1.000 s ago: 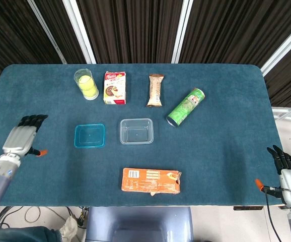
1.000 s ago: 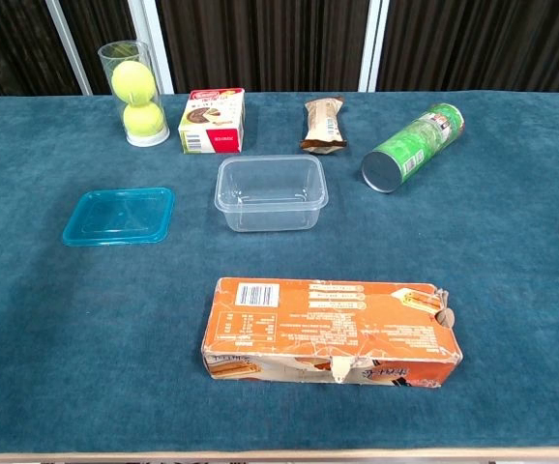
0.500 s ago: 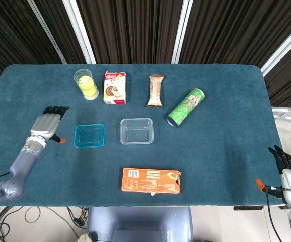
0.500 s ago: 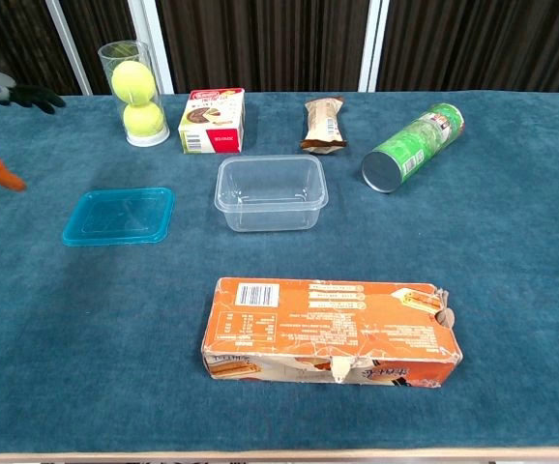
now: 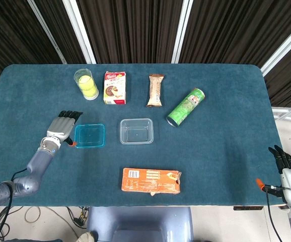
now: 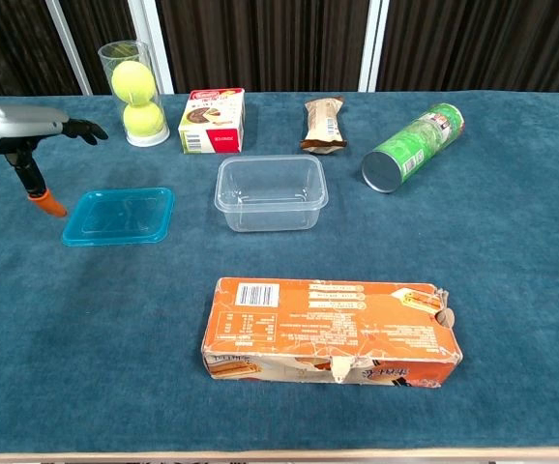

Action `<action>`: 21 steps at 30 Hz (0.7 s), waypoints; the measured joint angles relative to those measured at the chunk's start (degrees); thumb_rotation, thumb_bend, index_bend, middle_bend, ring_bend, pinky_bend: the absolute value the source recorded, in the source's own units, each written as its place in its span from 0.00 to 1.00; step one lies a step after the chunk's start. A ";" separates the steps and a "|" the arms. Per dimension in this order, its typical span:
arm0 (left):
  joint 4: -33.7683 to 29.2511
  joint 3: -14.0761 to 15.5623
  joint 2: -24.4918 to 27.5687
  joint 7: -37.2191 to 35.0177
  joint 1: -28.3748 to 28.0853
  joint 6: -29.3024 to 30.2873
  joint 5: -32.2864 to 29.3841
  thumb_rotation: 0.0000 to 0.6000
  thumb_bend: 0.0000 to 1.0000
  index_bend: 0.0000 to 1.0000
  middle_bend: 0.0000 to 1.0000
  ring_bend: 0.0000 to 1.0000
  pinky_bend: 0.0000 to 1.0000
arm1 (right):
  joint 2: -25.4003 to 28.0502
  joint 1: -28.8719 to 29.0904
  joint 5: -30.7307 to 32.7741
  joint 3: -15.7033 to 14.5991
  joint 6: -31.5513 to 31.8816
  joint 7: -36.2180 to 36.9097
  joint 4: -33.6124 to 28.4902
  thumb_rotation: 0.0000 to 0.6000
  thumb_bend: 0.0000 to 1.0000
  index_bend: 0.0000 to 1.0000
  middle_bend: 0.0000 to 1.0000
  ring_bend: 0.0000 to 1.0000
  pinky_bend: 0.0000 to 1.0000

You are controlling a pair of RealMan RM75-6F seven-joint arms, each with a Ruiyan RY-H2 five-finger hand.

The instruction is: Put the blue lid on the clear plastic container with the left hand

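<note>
The blue lid (image 5: 89, 135) (image 6: 120, 216) lies flat on the table, left of the clear plastic container (image 5: 136, 131) (image 6: 271, 192), which stands upright with nothing in it. My left hand (image 5: 61, 130) (image 6: 33, 129) hovers just left of the lid with its fingers stretched out and nothing held; its orange thumb tip points down near the lid's left edge. My right hand (image 5: 287, 174) is open at the table's near right corner, far from both objects. The chest view does not show the right hand.
Along the back stand a tube of tennis balls (image 5: 86, 84), a small snack box (image 5: 115, 87), a wrapped bar (image 5: 155, 90) and a lying green can (image 5: 186, 107). An orange box (image 5: 151, 181) lies near the front edge. The blue cloth table (image 5: 221, 146) spans the view.
My left hand has moved right across the table, from near the left edge to right beside the blue lid. The lid, the container and the right hand have not moved.
</note>
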 measured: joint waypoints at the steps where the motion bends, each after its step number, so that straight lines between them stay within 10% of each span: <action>1: -0.01 0.19 -0.33 0.32 -0.14 0.43 -0.37 1.00 0.04 0.00 0.06 0.00 0.02 | 0.01 0.00 -0.01 0.01 0.00 0.02 -0.01 1.00 0.29 0.10 0.00 0.00 0.00; 21: 4.05 2.38 -7.91 2.43 -1.53 3.67 -2.72 1.00 0.04 0.00 0.07 0.00 0.02 | 0.22 0.05 0.24 -0.09 -0.67 0.41 -0.26 1.00 0.29 0.10 0.00 0.00 0.00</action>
